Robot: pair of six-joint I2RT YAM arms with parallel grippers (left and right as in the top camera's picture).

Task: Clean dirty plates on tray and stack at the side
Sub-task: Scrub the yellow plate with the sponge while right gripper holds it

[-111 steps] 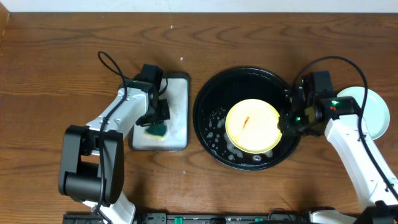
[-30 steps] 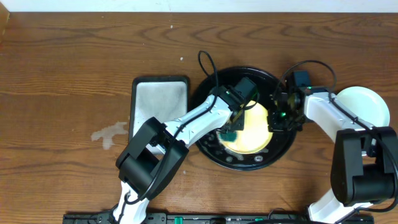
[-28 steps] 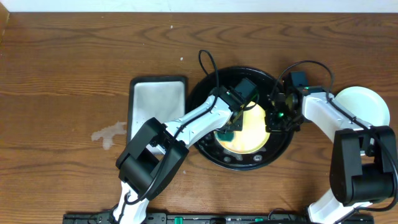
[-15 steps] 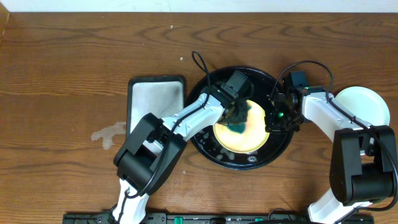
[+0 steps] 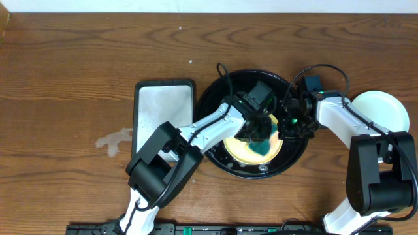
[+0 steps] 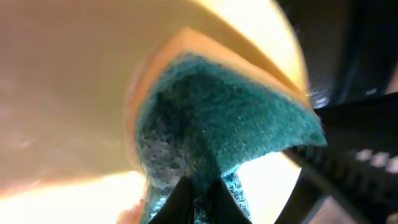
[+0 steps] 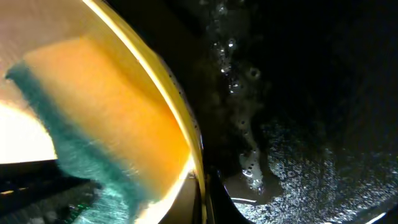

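Since a second ago the sponge (image 5: 263, 145) has swept from the yellow plate (image 5: 243, 149)'s 8 o'clock to its 4 o'clock. Left gripper (image 5: 258, 134) clenches the sponge; right gripper (image 5: 285, 129) pinches the yellow plate's rim at 3 o'clock, inside the tray (image 5: 294, 160). Scrubbing looks midway; a pale plate (image 5: 385, 111) lies outside the tray, at its 3 o'clock.

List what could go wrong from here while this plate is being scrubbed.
1. The right gripper pinches only the rim of the yellow plate, beside suds in the black tray. The scrubbing push might slip the wet rim free.
2. The left gripper holds the sponge by a narrow pinch, so it might twist out.
3. Both grippers work close together and could collide.
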